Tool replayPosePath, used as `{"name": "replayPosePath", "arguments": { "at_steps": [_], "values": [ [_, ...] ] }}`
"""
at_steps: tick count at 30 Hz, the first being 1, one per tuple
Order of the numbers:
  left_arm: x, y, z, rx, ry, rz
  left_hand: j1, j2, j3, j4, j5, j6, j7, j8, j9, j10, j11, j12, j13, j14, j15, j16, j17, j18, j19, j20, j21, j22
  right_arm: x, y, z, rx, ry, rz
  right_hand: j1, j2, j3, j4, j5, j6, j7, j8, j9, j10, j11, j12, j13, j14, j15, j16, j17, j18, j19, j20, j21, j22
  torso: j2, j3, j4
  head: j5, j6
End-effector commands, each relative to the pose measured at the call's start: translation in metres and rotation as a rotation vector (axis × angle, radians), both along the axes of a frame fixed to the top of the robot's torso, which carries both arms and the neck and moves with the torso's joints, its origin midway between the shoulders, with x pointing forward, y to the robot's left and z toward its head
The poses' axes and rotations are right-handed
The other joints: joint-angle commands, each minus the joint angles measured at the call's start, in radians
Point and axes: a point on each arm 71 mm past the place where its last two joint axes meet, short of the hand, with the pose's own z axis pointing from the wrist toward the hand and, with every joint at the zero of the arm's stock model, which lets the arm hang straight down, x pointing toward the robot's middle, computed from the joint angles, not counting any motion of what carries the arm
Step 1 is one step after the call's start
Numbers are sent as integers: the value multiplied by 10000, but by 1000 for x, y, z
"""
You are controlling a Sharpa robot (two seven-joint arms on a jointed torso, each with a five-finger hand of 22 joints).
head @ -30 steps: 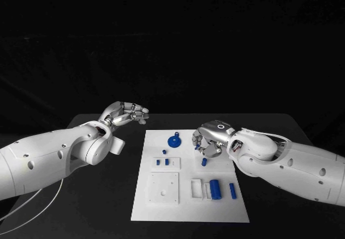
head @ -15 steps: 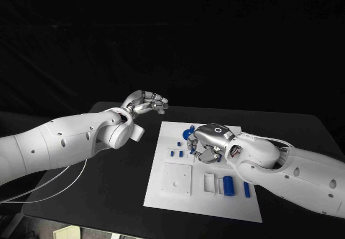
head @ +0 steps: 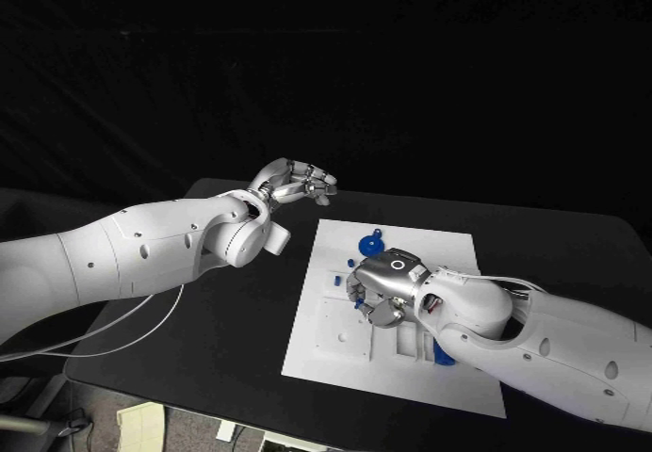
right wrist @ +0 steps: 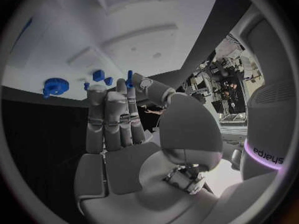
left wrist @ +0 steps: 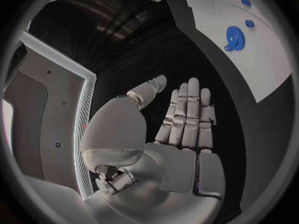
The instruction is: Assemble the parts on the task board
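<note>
Over the middle of the white task board (head: 408, 247), the right hand (head: 382, 290) hovers nearer the blue parts, apparently pinching a small blue part (right wrist: 129, 79) at its fingers, while the left hand (head: 292, 182), extended and empty, stays far-left off the board.

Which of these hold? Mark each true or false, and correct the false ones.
1. The left hand holds a part. False: the left hand holds nothing, its fingers straight.
2. The right hand is above the task board. True: the right hand hangs over the task board.
3. The blue gear lies on the black table. False: the blue gear lies on the task board, near its far end.
4. The left hand is off the board. True: it is beyond the board's far left corner.
5. The right hand is empty. False: it pinches a small blue peg.
</note>
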Motion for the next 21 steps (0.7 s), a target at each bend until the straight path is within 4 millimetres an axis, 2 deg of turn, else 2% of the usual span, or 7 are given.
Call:
{"name": "replayPosePath", "arguments": {
  "at_steps": [1,6,12,21],
  "values": [
    [0,-3,3,-108,-121,-25,0,65,-10,-57,32,-49,-25,61,-10,-53,8,32,-13,61,-21,-41,12,-61,74,-9,-59,15,0,-1,-5,-634,-205,1,31,29,7,-46,55,54,8,25,18,320,-56,49,9,-336,-285,34,-11,479,42,-136,70,179,4,0,-1,58,-66],
    [0,-2,3,-99,-101,-10,-1,64,-10,-56,30,-49,-25,62,-10,-53,8,33,-14,62,-21,-46,17,-62,74,-9,-62,16,-3,0,-10,-821,-149,70,27,30,4,-53,66,56,7,24,23,322,-56,48,18,-336,-285,39,-15,479,41,-136,74,180,4,1,-11,34,-91],
    [0,-2,3,-104,-101,-27,-2,63,-10,-55,29,-49,-26,64,-10,-54,8,33,-15,62,-21,-52,23,-63,74,-9,-66,18,-4,0,-15,-991,-98,82,21,32,0,-61,74,57,7,23,28,323,-57,47,27,-336,-286,45,-20,479,41,-136,79,182,8,11,-4,76,-161],
    [0,-1,3,-99,-95,-14,-4,64,-10,-52,27,-50,-26,65,-11,-55,9,33,-16,62,-20,-60,33,-64,75,-9,-71,20,-5,-1,-20,-1082,2,80,13,41,-5,-69,79,59,6,22,35,325,-58,45,39,-336,-287,53,-27,479,42,-138,85,183,8,5,-12,118,-218]
  ]
}}
